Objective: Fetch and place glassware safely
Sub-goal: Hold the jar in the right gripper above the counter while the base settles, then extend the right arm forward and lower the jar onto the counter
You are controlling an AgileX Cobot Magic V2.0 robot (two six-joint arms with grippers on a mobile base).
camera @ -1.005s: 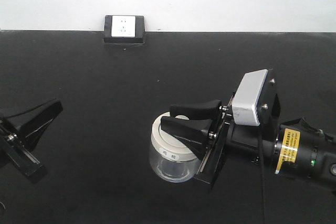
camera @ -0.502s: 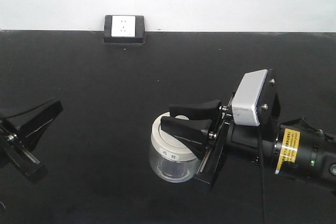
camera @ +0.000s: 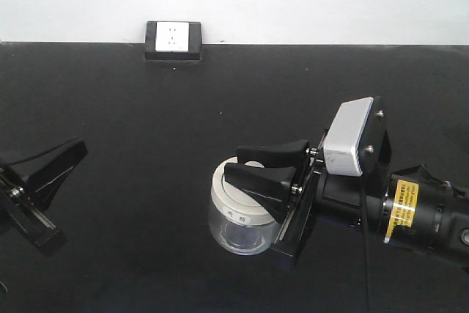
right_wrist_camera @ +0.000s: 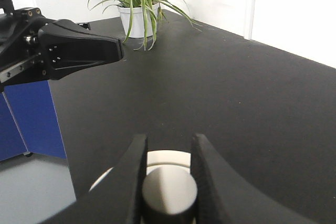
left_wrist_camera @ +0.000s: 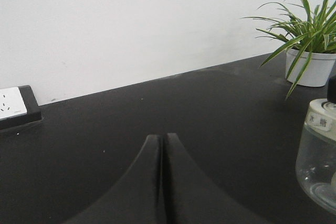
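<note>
Small squat clear glass jar (camera: pixel 234 236) with cream-white round lid (camera: pixel 222 197): lower centre of front view, on matte black table (camera: pixel 146 108). Resting or lifted, cannot tell. Right gripper (camera: pixel 233 163) reaches in from lower right, jaws closed either side of lid's central knob (right_wrist_camera: pixel 169 192), pinching it. Left gripper (camera: pixel 77 150), lower left, well apart from jar, jaws pressed together, holding nothing.

Judgement: glass rigid, brittle, smooth, probably light. Knob hold risky: lid may pull off, body drops. Safer hold: around body under lid rim, gentle squeeze.
</note>
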